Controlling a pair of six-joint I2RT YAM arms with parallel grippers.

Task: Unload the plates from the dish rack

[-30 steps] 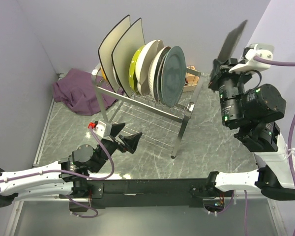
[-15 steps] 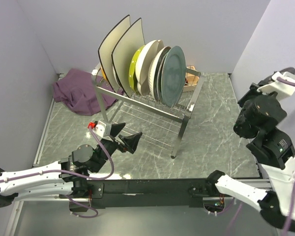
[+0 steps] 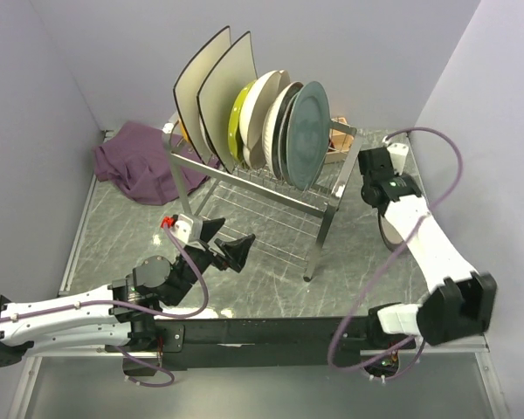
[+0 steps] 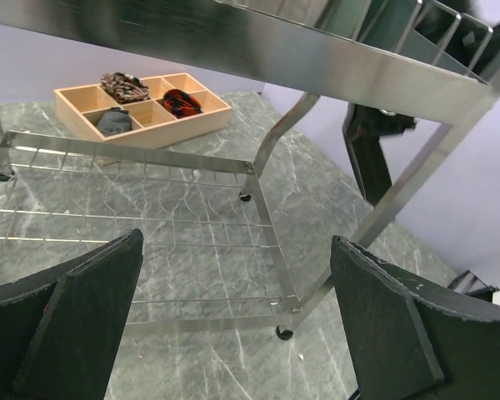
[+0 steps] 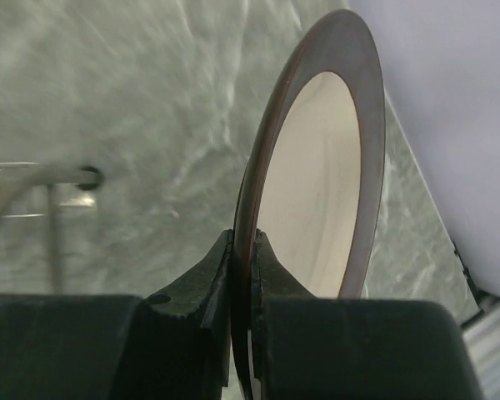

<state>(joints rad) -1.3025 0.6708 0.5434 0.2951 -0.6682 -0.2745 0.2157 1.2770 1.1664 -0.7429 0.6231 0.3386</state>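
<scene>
Your right end effector [image 5: 243, 243] is pinching a brown-rimmed plate [image 5: 317, 192] by its edge, one finger pressed to each face. The plate stands on edge over the marbled counter [image 3: 358, 262], to the right of the dish rack [image 3: 320, 236] and apart from it; you cannot tell whether its rim touches the counter. Your left end effector [image 4: 233, 325] is spread wide with nothing between its pads, raised well above the counter in front of the rack. Upright in the rack stand two cream square plates [image 3: 201, 83], then a yellow-green round plate [image 3: 241, 118], a cream round plate [image 3: 264, 109] and a teal-grey plate [image 3: 307, 131]. A wooden compartment box [image 4: 142, 104] sits beyond the rack, and a purple cloth [image 3: 135, 161] lies to its left.
</scene>
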